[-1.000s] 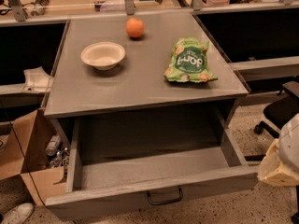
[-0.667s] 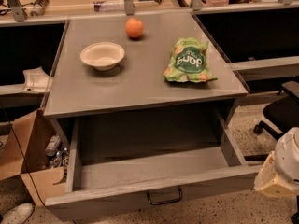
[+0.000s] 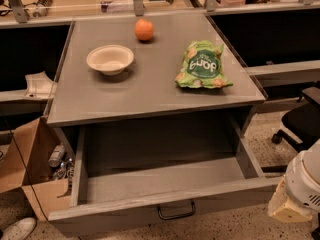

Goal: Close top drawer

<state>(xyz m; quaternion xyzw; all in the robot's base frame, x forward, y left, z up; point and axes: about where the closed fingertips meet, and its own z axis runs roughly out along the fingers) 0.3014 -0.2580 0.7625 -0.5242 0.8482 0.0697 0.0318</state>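
Note:
The top drawer point(image 3: 165, 181) is pulled far out of the grey cabinet, its deep box empty. Its tall flat front point(image 3: 125, 216) faces me at the bottom of the view, with a small black loop handle point(image 3: 176, 211) at its centre. My gripper point(image 3: 287, 209) shows as a white and cream part at the bottom right edge. It is to the right of the drawer's front right corner and apart from it.
On the cabinet top point(image 3: 150, 89) are a white bowl point(image 3: 110, 59), an orange point(image 3: 144, 29) and a green snack bag point(image 3: 202, 65). A cardboard box point(image 3: 30, 169) stands at the left. A black office chair point(image 3: 300, 121) is at the right.
My gripper has sunk a little lower at the bottom right edge. The drawer has not moved.

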